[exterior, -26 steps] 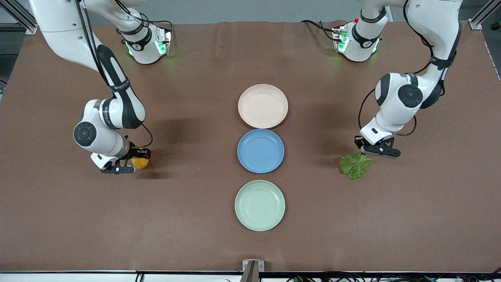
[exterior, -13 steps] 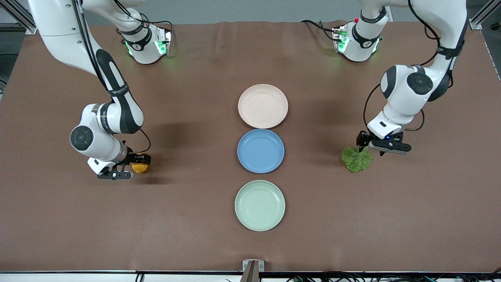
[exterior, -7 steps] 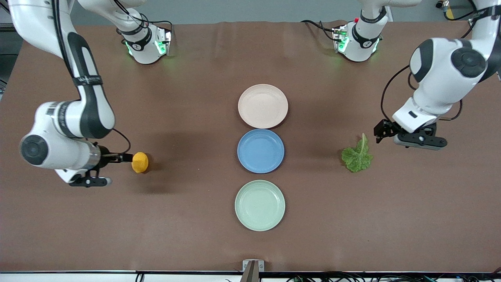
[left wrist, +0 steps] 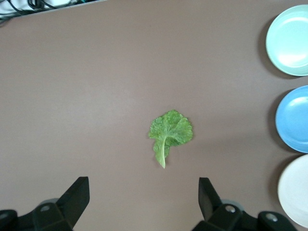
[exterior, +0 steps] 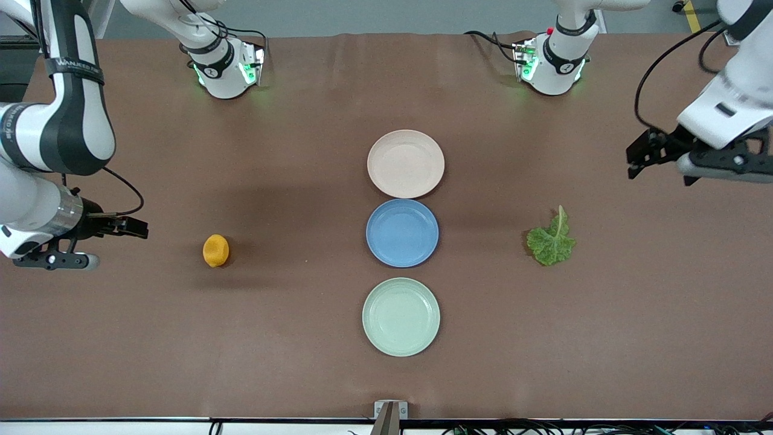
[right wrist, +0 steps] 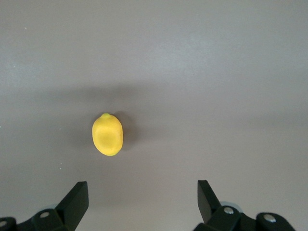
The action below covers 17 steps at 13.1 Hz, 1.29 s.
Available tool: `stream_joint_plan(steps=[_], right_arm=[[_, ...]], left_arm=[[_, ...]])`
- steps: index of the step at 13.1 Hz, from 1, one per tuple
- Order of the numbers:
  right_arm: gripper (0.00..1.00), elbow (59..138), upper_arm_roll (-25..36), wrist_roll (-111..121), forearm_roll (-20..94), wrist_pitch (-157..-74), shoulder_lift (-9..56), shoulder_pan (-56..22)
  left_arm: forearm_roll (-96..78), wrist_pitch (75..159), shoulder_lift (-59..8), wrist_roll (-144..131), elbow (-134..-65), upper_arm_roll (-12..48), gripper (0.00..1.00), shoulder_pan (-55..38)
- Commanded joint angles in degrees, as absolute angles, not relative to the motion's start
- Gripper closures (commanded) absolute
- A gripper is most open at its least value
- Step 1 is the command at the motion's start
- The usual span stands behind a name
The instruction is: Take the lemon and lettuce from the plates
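The lemon [exterior: 215,251] lies on the bare table toward the right arm's end, beside the blue plate; it also shows in the right wrist view [right wrist: 107,134]. The lettuce [exterior: 551,240] lies flat on the table toward the left arm's end and shows in the left wrist view [left wrist: 169,132]. The pinkish-beige plate [exterior: 406,163] and the mint green plate [exterior: 401,316] are empty. My right gripper [exterior: 131,228] [right wrist: 142,197] is open, empty and raised, off to the side of the lemon. My left gripper [exterior: 639,156] [left wrist: 143,197] is open, empty and raised, off to the side of the lettuce.
An empty blue plate [exterior: 402,232] sits between the two task plates in a line down the table's middle. All three plates show at the edge of the left wrist view, the blue one [left wrist: 293,118] in the middle. The arm bases stand along the table's edge farthest from the front camera.
Both grippers let go, opened and rose away toward their own ends of the table. The lemon and the lettuce stay on the table where they were set down.
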<state>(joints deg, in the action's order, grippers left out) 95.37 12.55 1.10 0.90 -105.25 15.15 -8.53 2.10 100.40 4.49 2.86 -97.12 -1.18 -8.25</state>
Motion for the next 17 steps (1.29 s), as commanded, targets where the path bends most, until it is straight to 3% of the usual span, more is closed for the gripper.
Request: stream_joint_plan(steps=[1, 3, 8, 12, 17], right_arm=[[0.00, 91.4, 13.4, 1.5, 0.1, -102.0, 14.9, -7.8], [0.00, 85.3, 13.5, 1.2, -0.2, -93.0, 15.9, -7.6], [0.00, 84.3, 13.3, 0.9, 1.8, -89.0, 16.0, -6.9], [0.00, 87.7, 13.1, 1.1, 1.9, -89.5, 13.8, -7.2], [0.00, 97.8, 13.0, 1.3, 1.8, -96.0, 5.0, -7.6]], left_arm=[[2.6, 96.5, 2.2, 2.9, -90.7, -0.9, 0.00, -7.6], [-1.0, 92.7, 2.3, 2.7, -88.0, -1.1, 0.00, -7.5], [-0.8, 83.0, 3.3, 2.2, -85.4, -0.6, 0.00, -7.6], [-0.9, 78.1, 7.8, 0.7, -87.4, 0.5, 0.00, -7.6], [0.2, 81.7, 4.4, -2.6, -86.3, 6.6, 0.00, -1.9]])
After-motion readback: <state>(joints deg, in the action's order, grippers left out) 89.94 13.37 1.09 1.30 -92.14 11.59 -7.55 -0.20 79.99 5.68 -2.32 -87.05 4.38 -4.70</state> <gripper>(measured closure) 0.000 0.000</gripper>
